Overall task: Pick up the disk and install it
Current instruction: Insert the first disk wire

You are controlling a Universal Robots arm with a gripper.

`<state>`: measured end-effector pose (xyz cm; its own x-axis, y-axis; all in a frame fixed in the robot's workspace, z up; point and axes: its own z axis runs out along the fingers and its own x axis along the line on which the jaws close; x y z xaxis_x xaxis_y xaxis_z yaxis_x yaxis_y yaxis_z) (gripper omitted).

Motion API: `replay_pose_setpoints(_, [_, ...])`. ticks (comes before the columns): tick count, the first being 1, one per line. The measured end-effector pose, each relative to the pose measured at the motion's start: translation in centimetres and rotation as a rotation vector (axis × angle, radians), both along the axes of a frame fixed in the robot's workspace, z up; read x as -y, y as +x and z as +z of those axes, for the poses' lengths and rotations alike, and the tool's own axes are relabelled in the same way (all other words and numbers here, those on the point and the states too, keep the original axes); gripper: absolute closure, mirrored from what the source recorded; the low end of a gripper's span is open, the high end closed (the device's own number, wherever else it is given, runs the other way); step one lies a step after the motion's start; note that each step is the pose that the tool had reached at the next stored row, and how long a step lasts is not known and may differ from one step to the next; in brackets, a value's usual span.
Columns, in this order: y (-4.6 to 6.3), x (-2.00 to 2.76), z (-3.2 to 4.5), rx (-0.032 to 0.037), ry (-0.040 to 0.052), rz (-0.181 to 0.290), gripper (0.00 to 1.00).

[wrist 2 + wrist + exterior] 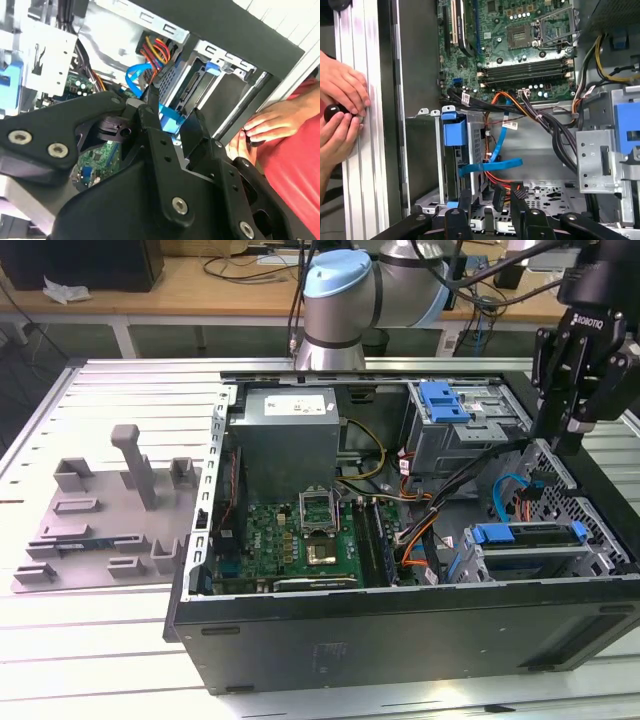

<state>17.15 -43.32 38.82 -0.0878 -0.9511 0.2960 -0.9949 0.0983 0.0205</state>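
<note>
Blue plastic frames the disk (535,533), which sits slotted into the lower drive cage (520,565) at the near corner of the case (400,630) on the exterior view's right. Its bracket tabs face outward for sliding and latching, so it looks seated. The gripper (568,435) hangs above the case's edge over that cage, fingers spread with nothing between them, at a height that would clear the cables (440,500). A person's hands (342,87) cup a small black knob (332,112) at the table's edge, perhaps a safety control. The case lies open on a slotted aluminium table (110,390), with a grey fixture plate (100,520) beside it. A wooden desk (200,280) stands behind.
</note>
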Motion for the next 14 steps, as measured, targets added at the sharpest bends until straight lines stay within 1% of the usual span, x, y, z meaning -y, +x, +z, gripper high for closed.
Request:
replay_pose_setpoints(1, [0.1, 0.0, -0.12, -0.0002, -0.0033, -0.016, 0.56])
replay_pose_setpoints(7, [0.7, 0.0, -0.67, -0.0005, -0.0106, -0.071, 0.56])
replay_pose_setpoints(14, [1.5, -0.01, -1.19, -0.0007, -0.0196, -0.121, 0.56])
